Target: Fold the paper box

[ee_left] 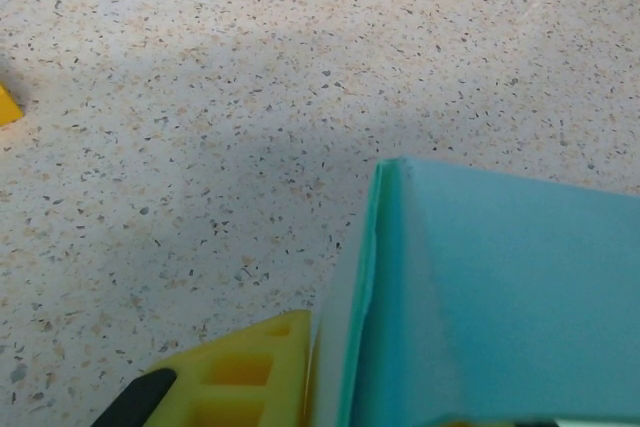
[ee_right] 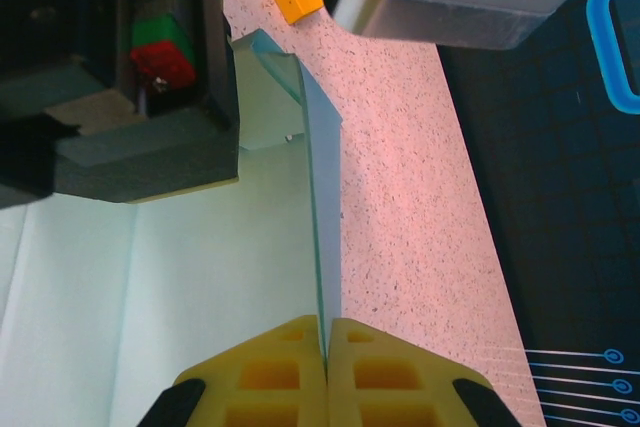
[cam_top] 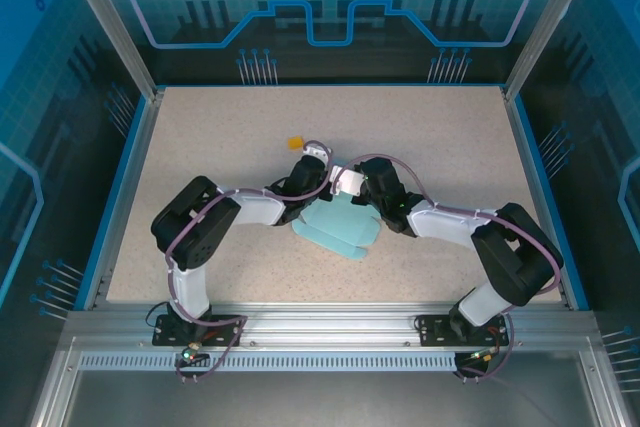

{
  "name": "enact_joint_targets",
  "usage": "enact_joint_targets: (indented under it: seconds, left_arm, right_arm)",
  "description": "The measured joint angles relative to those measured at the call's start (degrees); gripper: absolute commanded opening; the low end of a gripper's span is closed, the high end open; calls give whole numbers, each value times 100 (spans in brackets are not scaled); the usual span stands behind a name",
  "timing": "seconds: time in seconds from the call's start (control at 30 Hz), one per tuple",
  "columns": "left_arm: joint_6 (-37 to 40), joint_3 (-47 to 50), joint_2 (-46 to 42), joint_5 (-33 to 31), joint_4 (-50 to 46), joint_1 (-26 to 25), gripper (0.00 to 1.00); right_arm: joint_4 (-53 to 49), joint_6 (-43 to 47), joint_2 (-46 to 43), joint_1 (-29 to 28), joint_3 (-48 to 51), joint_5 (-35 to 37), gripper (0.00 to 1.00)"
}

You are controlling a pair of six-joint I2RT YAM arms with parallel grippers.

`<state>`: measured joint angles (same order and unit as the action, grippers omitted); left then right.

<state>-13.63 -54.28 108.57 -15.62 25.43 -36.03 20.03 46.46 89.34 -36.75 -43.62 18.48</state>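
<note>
Paper box point(ee_right: 200, 287) edge tight between jaws of right claw point(ee_right: 327, 347)

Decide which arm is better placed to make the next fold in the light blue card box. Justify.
Probably right: the right end effector pinches an upright panel of the light blue thin-card box; the left end effector shows no clear grip.
</note>
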Motion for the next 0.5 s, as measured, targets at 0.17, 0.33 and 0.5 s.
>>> enact_joint_targets:
  seconds: [0.17, 0.33, 0.5]
  left_arm:
    - [4, -31, 0, -221, -94, -52, 8]
    - [24, -98, 0, -356, -240, -87, 7]
    - [146, -116, -2, -387, -264, -101, 11]
  right_arm:
    - [9, -107, -11, 0, 2, -83, 0]
    - [13, -195, -17, 0, 2, -118, 0]
    - [15, -240, -20, 4, 2, -136, 0]
